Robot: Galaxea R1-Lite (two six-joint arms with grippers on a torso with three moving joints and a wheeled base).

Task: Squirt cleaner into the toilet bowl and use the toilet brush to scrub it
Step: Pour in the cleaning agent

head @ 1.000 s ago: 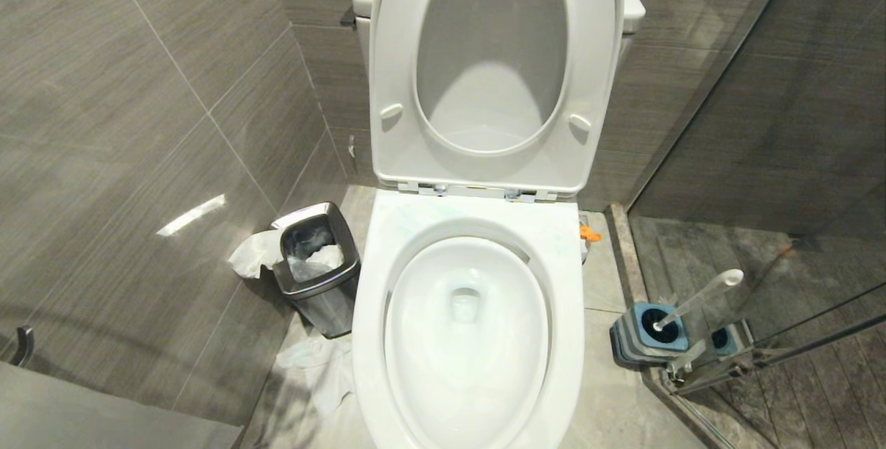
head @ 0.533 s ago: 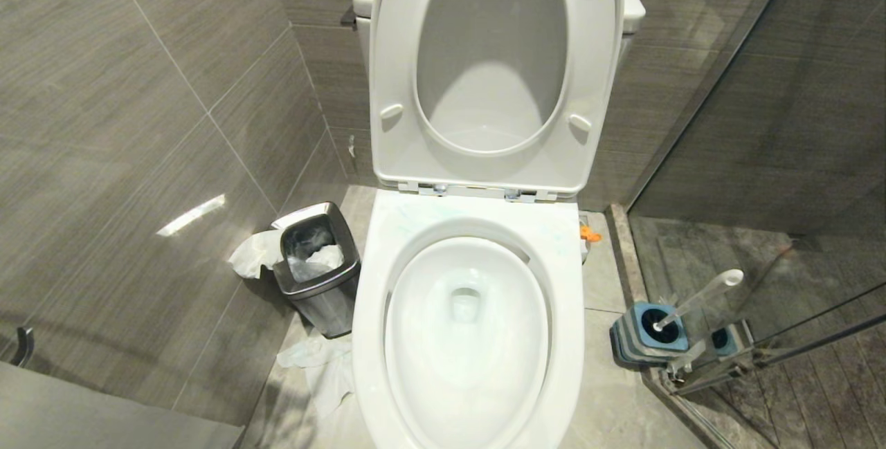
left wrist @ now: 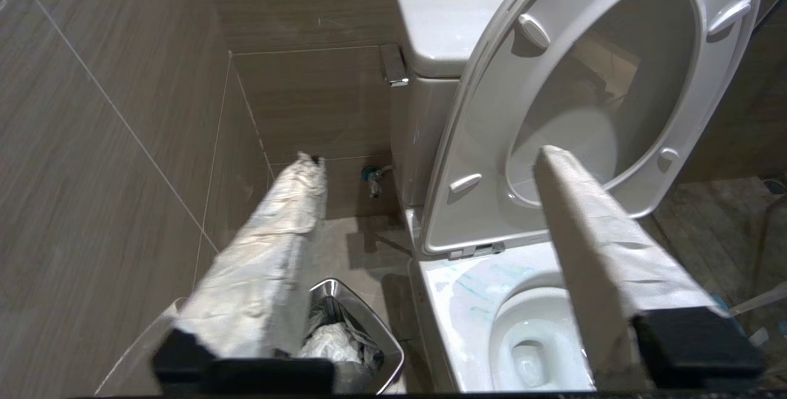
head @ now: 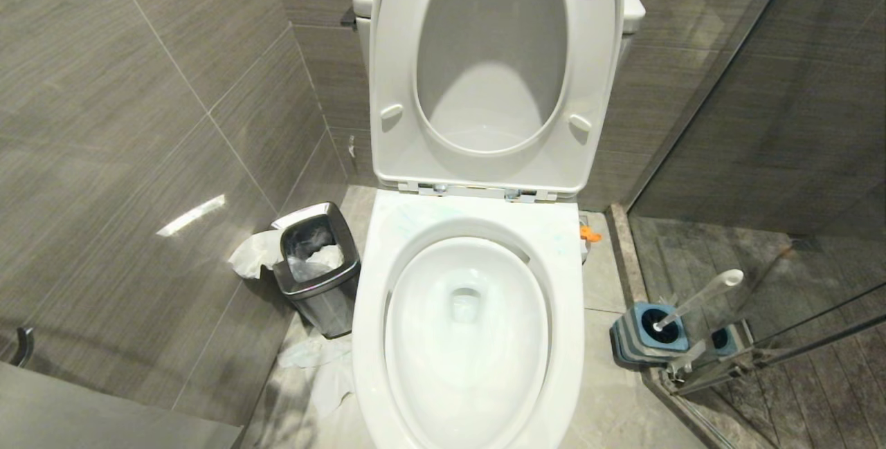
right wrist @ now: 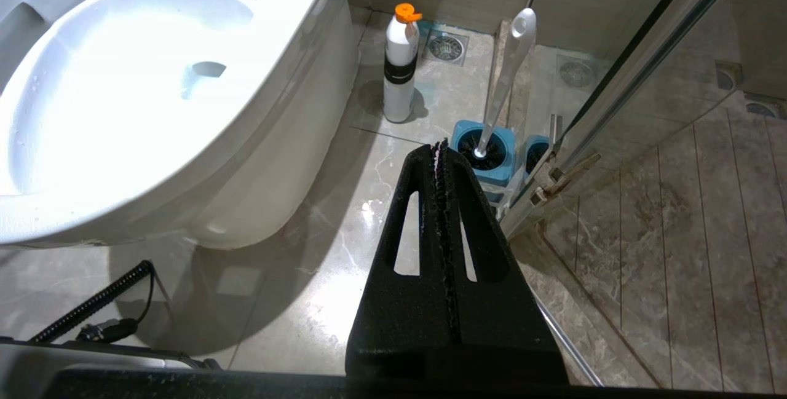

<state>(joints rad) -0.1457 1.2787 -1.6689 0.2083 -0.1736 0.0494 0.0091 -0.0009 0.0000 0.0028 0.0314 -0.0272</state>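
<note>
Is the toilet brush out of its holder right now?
No, the toilet brush stands head-down in its blue holder on the floor beside the toilet bowl.

no text, brand, number or sign can be read anywhere. the toilet bowl [head: 465, 338] and its raised seat carry no legible mark. the white bottle with an orange cap [right wrist: 400, 61], standing on the floor just beside the toilet bowl, has a dark band, but no lettering on it can be made out.
</note>
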